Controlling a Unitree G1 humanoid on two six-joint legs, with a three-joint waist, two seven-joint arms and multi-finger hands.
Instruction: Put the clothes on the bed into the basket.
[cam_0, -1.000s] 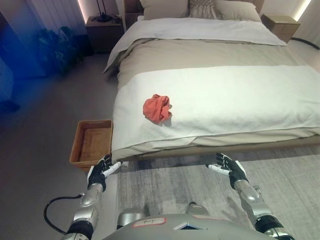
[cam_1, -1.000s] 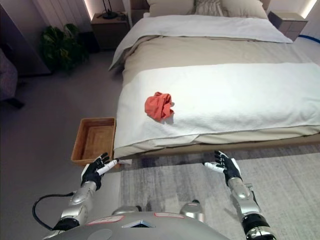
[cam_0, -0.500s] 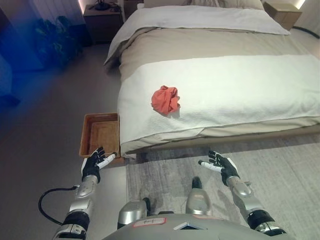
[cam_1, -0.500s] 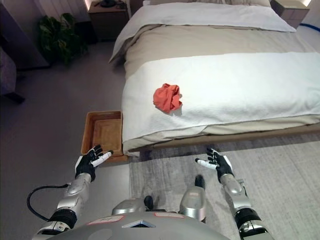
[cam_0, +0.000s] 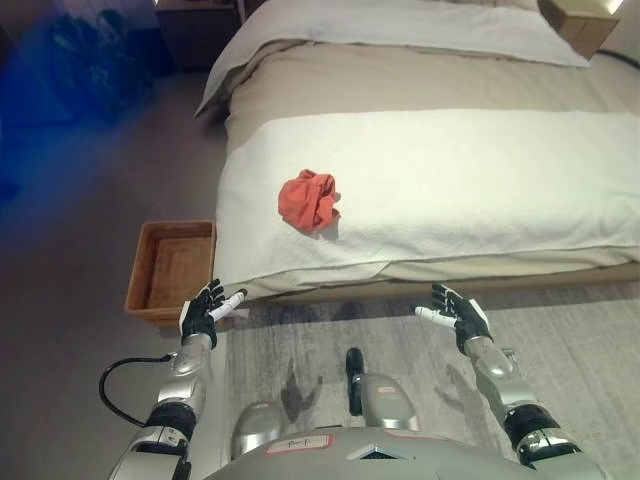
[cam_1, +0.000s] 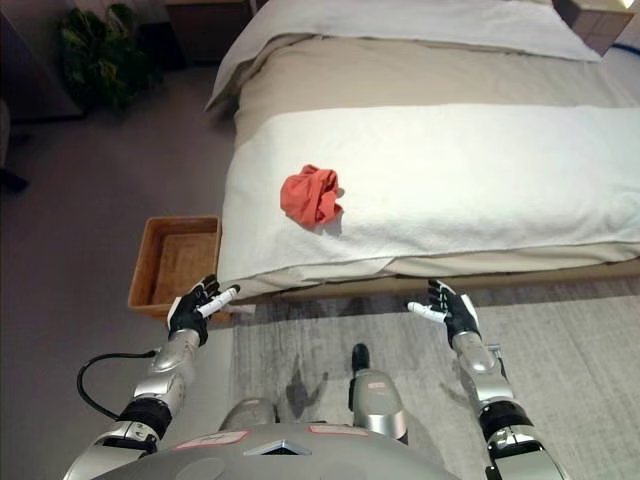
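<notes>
One crumpled red garment (cam_0: 309, 200) on bed (cam_0: 480, 190), basket (cam_0: 172, 268) partly behind left hand (cam_0: 203, 313).

The camera and hands have shifted; both hands stay raised and open, the cloth (cam_0: 309, 199) unmoved.

We see a crumpled red cloth (cam_0: 309, 199), soft and matt, on the bed's (cam_0: 520, 180) white textured cover. The basket (cam_0: 172, 268) looks woven, perhaps wicker. The grey rug (cam_0: 590, 340) appears matt with a low, streaked pile.
</notes>
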